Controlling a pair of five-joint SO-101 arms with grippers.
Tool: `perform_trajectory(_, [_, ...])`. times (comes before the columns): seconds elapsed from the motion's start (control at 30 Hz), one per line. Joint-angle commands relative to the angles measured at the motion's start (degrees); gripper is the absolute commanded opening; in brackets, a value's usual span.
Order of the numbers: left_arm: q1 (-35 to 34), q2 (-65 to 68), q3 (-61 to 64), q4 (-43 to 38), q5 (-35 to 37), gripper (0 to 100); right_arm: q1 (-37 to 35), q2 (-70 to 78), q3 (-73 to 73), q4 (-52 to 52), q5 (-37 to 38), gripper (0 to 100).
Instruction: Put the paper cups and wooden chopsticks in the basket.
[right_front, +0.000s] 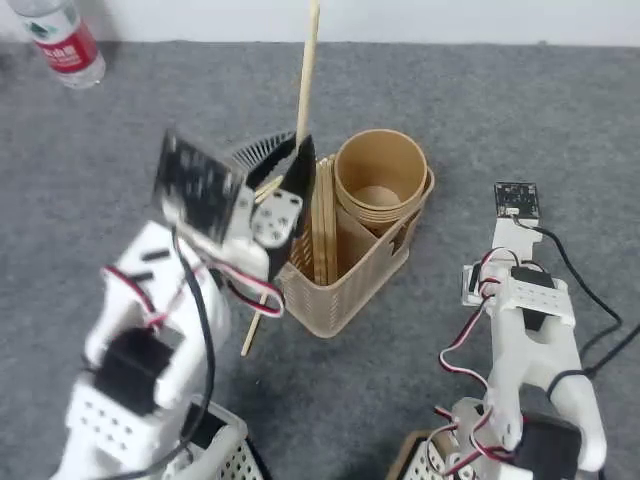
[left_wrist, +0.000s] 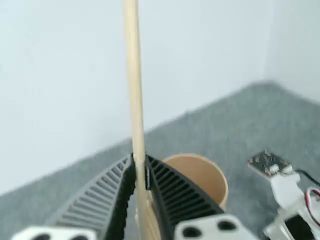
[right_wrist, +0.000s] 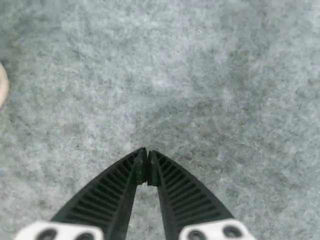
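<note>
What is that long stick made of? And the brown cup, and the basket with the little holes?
The stick, held in the left tool, looks like bare wood: pale tan, matte and straight. The cup looks like brown paper, with a thin rolled rim and a dull surface. The basket seems to be moulded plastic in a woven-look pattern, though it could be real wicker.

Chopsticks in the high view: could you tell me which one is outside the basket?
The chopstick clamped in the left gripper, nearly upright beside the basket; other chopsticks stand inside it, and at least one more lies on the table to its left.

Paper cups (right_front: 380, 178) and chopsticks (right_front: 322, 230) stand in basket (right_front: 348, 292).
</note>
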Motion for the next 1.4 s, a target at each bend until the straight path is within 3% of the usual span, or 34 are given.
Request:
perform_trajectory(0.0, [0.4, -10.2, 17.5, -12.7, -1.5, 1, -0.3, -1.8, 0.0, -0.9, 0.9, 0.8])
perform_trajectory(0.3, [-0.1, -15.7, 29.4, -12.6, -1.8, 2, -0.2, -1.8, 0.0, -0.9, 1.0, 0.8])
perform_trajectory(0.47, [-4.6, -23.2, 32.8, -11.8, 0.8, 21, -0.1, -1.8, 0.0, -0.9, 1.0, 0.8])
perform_trajectory(0.6, [-6.8, -25.0, 31.3, -5.1, 0.2, 20, -0.1, -1.8, 0.0, -0.9, 1.0, 0.8])
perform_trajectory(0.73, [-9.9, -25.0, 29.0, -3.3, 0.0, 20, -0.1, -1.8, 0.0, -0.9, 1.0, 0.8])
perform_trajectory(0.87, [-17.1, -23.4, 22.3, 2.2, -1.9, 20, -0.1, -1.8, 0.0, -0.9, 1.0, 0.8])
perform_trajectory(1.07, [-28.5, -5.6, 8.0, 14.9, -15.8, 21, -0.1, -1.8, 0.0, -0.9, 1.0, 0.8])
perform_trajectory(1.27, [-33.8, 23.8, -9.5, 31.8, -31.7, 20, -0.1, -1.8, 0.0, -0.9, 1.0, 0.8])
perform_trajectory(1.37, [-36.7, 38.3, -17.8, 36.4, -38.4, 20, -0.1, -1.8, 0.0, -0.9, 1.0, 0.8])
